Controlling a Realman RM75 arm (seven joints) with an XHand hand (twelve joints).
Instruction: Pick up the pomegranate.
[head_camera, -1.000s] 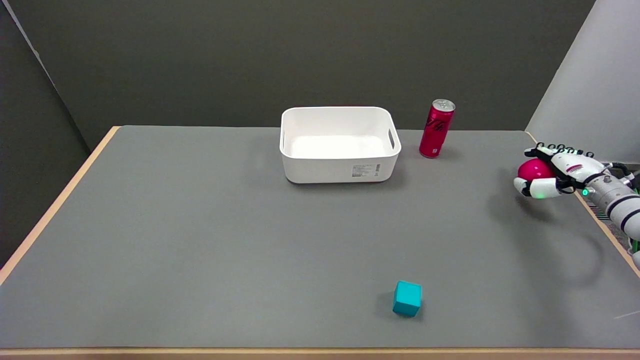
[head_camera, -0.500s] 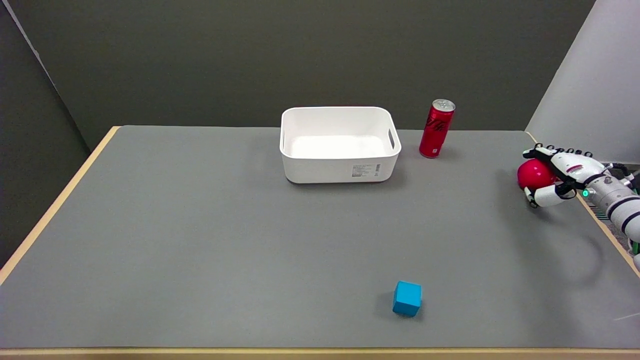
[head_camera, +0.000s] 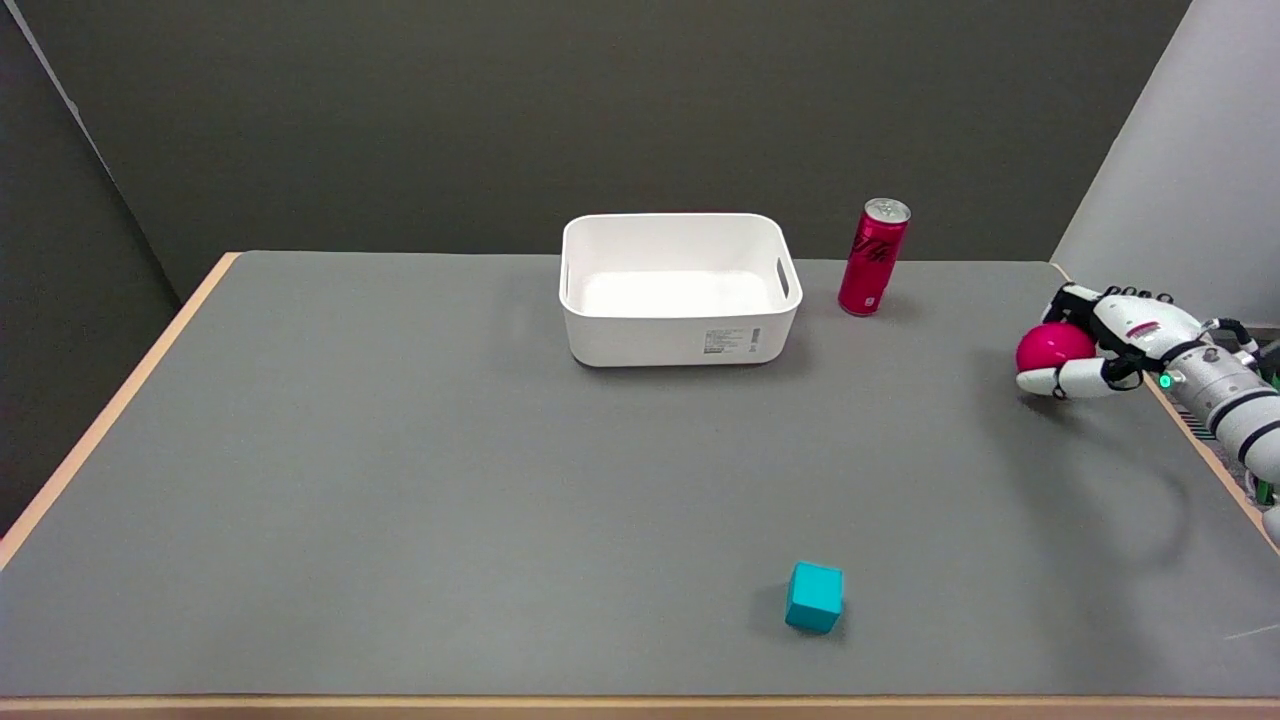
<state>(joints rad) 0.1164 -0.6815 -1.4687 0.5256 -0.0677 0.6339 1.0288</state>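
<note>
Grey table fills most of the frame, w/ a pale wood edge showing along the left, bottom & right sides; dark wall behind it, lighter panel at upper right. White bin sits upper centre, near the table's far edge, open top, slot handles on its short sides, small label on its front wall toward the right. White arm comes in from the right edge, about mid-height, crossing the table's right border. Right hand is at the frame's right side, fingers curled round the pomegranate: thumb runs beneath it, other fingers wrap over the top & back, so the fruit is gripped, not loose. Pomegranate reads as a bright magenta-red ball, its left half exposed, the rest hidden by the hand. Can't tell if it's clear of the table or still touching; a shadow lies on the grey just below & left of the thumb. Red can stands upright just right of the bin, apart from it, well left of the hand. Teal cube sits alone at lower centre-right, near the front edge, far from everything else.
</note>
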